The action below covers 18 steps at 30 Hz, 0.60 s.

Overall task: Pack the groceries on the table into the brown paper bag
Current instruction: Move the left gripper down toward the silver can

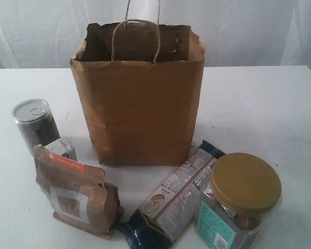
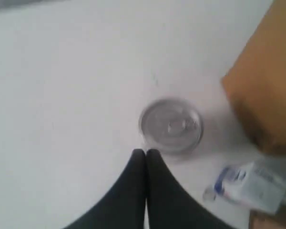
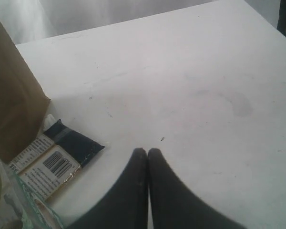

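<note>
The tall brown kraft paper bag stands upright in the middle of the large white table. The grey pull-tab metal can stands toward the table's left side, well below the tips of the left gripper, whose black fingers are pressed together on nothing. The long dark-blue packet lies near the right gripper, likewise pressed together and empty.

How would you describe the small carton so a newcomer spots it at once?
Find the tall brown paper bag standing upright. Left of it in the exterior view stands a grey pull-tab can, with a brown orange-striped pouch in front. The small carton peeks out between them: white with blue print, the smallest item there.
</note>
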Each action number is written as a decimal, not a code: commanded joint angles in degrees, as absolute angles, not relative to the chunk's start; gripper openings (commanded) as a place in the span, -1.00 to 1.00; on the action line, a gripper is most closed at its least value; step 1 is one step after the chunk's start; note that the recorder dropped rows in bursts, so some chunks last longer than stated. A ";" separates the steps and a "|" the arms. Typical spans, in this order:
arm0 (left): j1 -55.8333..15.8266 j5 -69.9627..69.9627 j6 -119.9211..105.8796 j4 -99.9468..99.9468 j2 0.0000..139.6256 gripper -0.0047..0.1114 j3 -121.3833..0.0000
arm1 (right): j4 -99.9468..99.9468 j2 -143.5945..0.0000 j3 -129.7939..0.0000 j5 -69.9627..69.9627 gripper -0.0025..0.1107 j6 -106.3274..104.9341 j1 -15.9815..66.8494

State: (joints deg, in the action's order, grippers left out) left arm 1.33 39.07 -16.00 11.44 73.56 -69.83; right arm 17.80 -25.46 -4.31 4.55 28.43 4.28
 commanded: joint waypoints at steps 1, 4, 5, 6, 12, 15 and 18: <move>1.01 60.96 -8.00 3.70 81.86 -0.92 -77.62 | 17.42 -25.65 -3.97 4.60 -0.96 28.71 3.97; 0.88 54.28 -9.13 5.13 83.45 -0.92 -77.29 | 17.42 -25.65 -3.97 4.60 -0.96 28.71 3.97; 0.88 48.43 -9.13 4.42 83.45 -0.92 -76.50 | 17.42 -25.65 -3.97 4.60 -0.96 28.71 3.97; 0.88 47.58 -9.13 3.37 83.45 -0.92 -76.47 | 17.42 -25.65 -3.97 4.60 -0.96 28.71 3.97; 0.88 39.88 -7.44 0.61 83.45 -0.51 -76.47 | 15.91 -25.65 -3.97 4.60 -0.96 28.71 3.97; 0.88 39.88 -7.32 1.07 83.45 0.39 -76.47 | 15.91 -25.65 -3.97 4.60 -0.96 28.71 3.97; 0.88 37.14 -7.05 6.94 83.45 0.89 -76.47 | 15.91 -25.65 -3.97 4.71 -0.96 28.71 3.97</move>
State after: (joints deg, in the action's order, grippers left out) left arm 1.33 38.98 -8.00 1.91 83.66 -76.83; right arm 15.72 -25.46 -4.31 4.55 28.48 4.28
